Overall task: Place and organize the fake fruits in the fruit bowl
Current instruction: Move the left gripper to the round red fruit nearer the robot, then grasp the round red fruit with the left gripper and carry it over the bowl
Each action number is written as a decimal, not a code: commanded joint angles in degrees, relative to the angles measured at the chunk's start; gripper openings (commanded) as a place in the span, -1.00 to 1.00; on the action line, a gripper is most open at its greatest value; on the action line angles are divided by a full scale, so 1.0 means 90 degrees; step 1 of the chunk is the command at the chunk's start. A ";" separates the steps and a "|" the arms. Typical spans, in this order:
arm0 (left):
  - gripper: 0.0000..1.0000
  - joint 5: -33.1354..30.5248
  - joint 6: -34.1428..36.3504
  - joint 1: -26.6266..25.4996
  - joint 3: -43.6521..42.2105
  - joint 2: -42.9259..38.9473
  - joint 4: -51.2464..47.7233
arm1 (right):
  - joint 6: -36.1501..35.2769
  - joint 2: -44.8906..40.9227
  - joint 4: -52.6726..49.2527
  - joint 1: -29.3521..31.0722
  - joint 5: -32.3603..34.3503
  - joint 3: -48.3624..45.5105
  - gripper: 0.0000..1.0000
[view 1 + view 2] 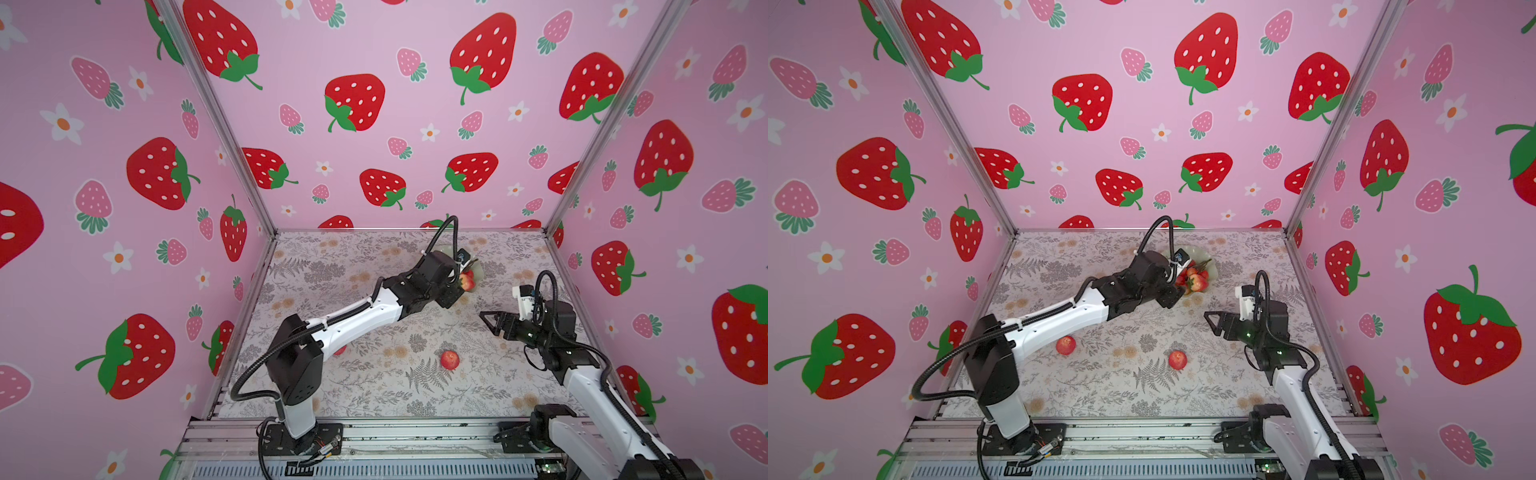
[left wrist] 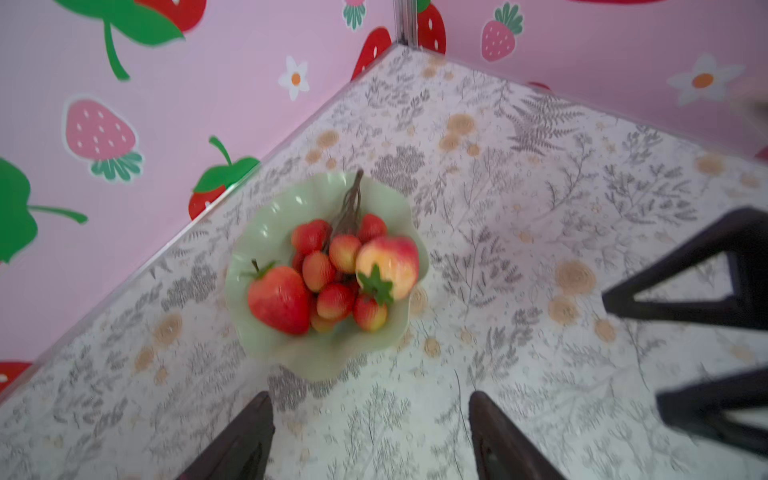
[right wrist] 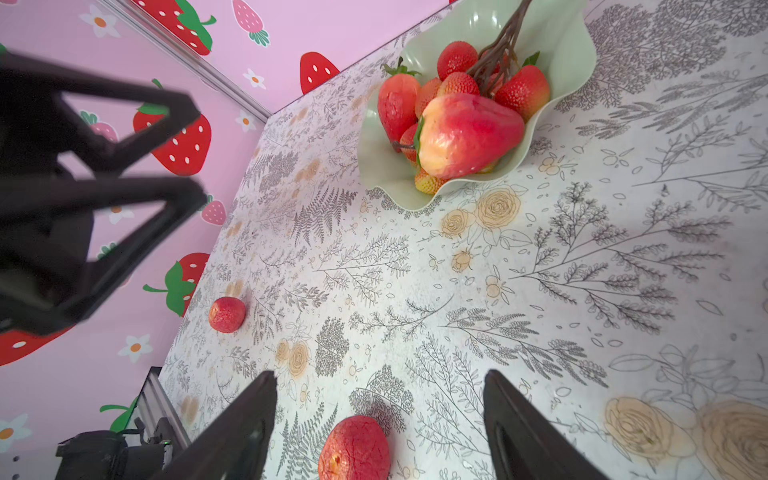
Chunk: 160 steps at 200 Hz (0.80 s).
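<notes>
The fruit bowl (image 2: 266, 232) is sitting on the table (image 1: 1121, 395), toward 1 o'clock from its centre in both top views, close to the back wall. It is holding a red strawberry (image 2: 278, 301), a yellow-sided strawberry (image 2: 388, 259) and, between them, the cherry bunch (image 2: 332, 270), whose brown stems are reaching over the rim. Outside it, one round fruit (image 1: 1177, 360) is lying at 6 o'clock from the bowl. A second round fruit (image 1: 1066, 345) is lying at 8 o'clock, beside the left arm. Both are well apart from the bowl. The left gripper (image 2: 370, 399) is hanging just beside the bowl's 7 o'clock side, fingers spread with nothing between them. The right gripper (image 3: 379, 374) is hovering at about 5 o'clock from the bowl, above the table, likewise spread and empty.
</notes>
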 commanded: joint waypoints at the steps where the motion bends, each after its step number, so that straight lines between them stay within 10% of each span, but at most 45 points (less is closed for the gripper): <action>1: 0.50 0.0123 -0.0809 -0.0443 -0.1577 -0.0488 0.0282 | -0.0192 -0.0163 -0.0365 -0.0020 -0.0106 -0.0289 0.59; 60: 0.50 0.0011 -0.1241 -0.2006 -0.3662 -0.1416 0.1660 | 0.0604 -0.1122 -0.0272 0.0470 -0.0095 -0.1011 0.59; 160: 0.50 -0.0448 -0.0889 -0.2114 -0.3471 -0.0511 0.2062 | 0.0625 -0.1337 -0.0488 0.0531 -0.0030 -0.0771 0.58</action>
